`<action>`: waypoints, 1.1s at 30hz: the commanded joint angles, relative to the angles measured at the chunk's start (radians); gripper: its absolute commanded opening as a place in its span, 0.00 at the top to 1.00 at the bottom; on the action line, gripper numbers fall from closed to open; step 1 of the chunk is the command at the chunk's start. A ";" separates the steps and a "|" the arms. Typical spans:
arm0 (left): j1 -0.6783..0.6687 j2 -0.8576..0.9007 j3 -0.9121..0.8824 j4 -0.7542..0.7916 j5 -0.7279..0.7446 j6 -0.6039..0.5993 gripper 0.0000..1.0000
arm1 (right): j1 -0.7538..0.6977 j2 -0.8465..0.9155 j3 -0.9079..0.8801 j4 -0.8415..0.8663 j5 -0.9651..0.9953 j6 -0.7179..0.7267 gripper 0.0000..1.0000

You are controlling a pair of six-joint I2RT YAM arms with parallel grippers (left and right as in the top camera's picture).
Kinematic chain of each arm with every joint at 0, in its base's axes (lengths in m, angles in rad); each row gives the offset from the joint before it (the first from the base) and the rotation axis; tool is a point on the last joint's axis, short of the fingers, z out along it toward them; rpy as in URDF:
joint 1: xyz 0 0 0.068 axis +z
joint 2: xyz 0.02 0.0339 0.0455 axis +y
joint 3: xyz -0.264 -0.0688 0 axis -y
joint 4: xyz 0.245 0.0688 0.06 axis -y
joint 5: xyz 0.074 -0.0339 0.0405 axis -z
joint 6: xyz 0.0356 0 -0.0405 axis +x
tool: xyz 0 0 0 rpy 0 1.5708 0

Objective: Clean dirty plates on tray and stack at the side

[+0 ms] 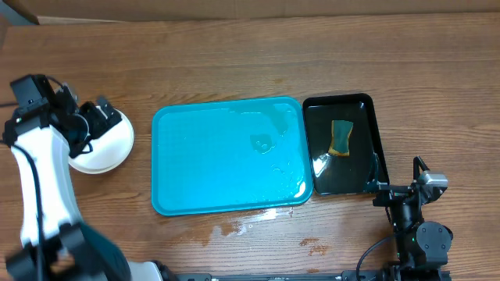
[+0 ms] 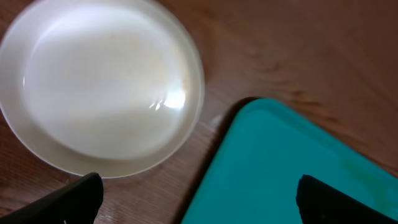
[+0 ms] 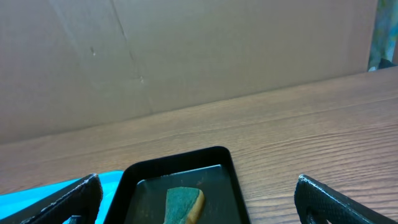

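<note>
Tray (image 1: 203, 156): bare. Plates (image 1: 105, 154): frame left, seemingly stacked, top clean. Left claw (image 2: 199, 202), right claw (image 3: 199, 202): agape, empty. Task apparently finished.

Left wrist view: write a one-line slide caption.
Open left claw hovers by a white plate on the wooden table, beside the turquoise tray.

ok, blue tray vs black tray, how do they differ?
The blue tray is turquoise and much larger; the black tray is glossy black and narrower. The blue tray holds only wet patches; the black tray holds a sponge. Both are rectangular with rounded corners and raised rims, side by side.
</note>
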 commanded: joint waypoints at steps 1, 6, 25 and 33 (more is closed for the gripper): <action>-0.053 -0.176 0.023 0.001 -0.002 0.012 0.00 | 0.006 -0.006 -0.011 0.006 -0.003 0.004 0.00; -0.162 -0.382 0.023 0.001 -0.002 0.012 0.00 | 0.005 -0.006 -0.011 0.006 -0.003 0.004 0.00; -0.437 -0.956 -0.007 -0.284 -0.028 0.072 0.00 | 0.006 -0.006 -0.011 0.006 -0.003 0.004 0.00; -0.437 -1.110 -0.230 -0.239 -0.058 0.072 0.00 | 0.005 -0.006 -0.011 0.006 -0.003 0.004 0.00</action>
